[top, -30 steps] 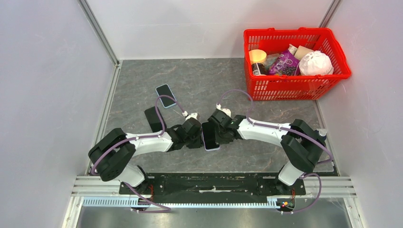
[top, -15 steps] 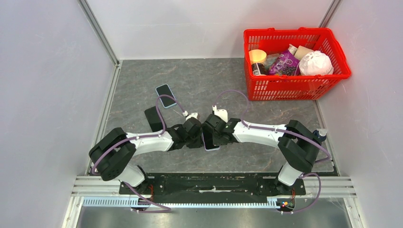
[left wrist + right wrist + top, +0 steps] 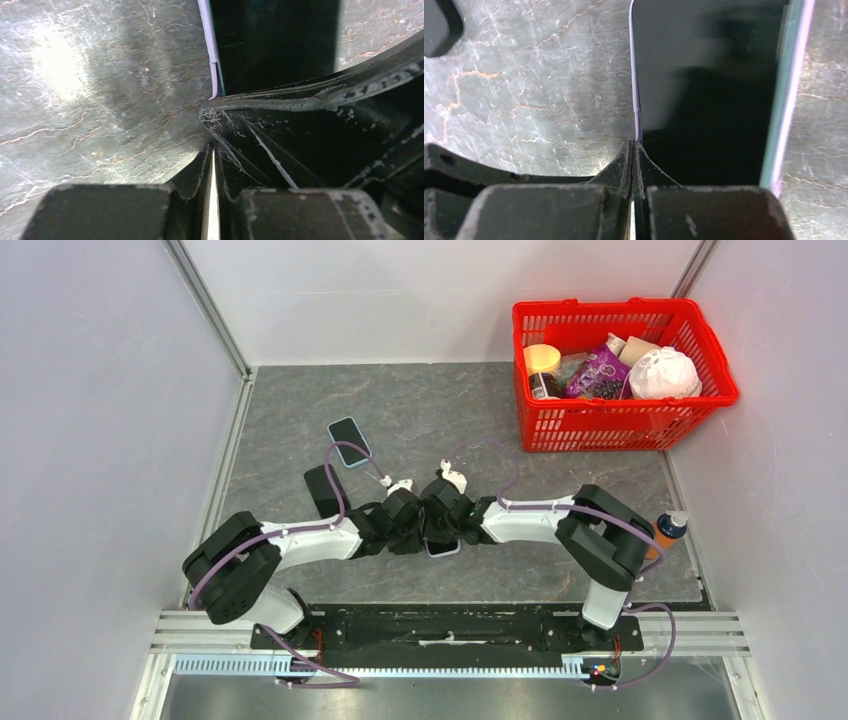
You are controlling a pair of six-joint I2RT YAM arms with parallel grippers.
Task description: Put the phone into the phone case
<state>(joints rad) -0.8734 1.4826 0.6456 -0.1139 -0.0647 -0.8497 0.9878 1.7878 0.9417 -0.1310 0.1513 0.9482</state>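
My right gripper [image 3: 634, 145] is shut, its two fingers pressed flat together. The tips rest right at the lilac left edge of the phone [image 3: 704, 90]. The phone lies screen up on the tabletop [image 3: 534, 90], straight ahead of the tips and spreading off to their right.

My left gripper [image 3: 212, 150] comes at the same phone from the other side, so the two grippers meet nose to nose over it. Its jaws are narrow, almost together, with only a thin pale strip between them. That strip lines up with the phone's pale edge just ahead. I cannot tell whether the edge is actually pinched there. The black body of my right gripper crosses just in front of these fingertips and covers part of the phone.

Just beyond my left gripper and to its left lies a plain black slab, flat on the tabletop. A second phone [image 3: 349, 441] lies a little farther out. The red basket [image 3: 620, 425] stands well away, beyond my right arm.
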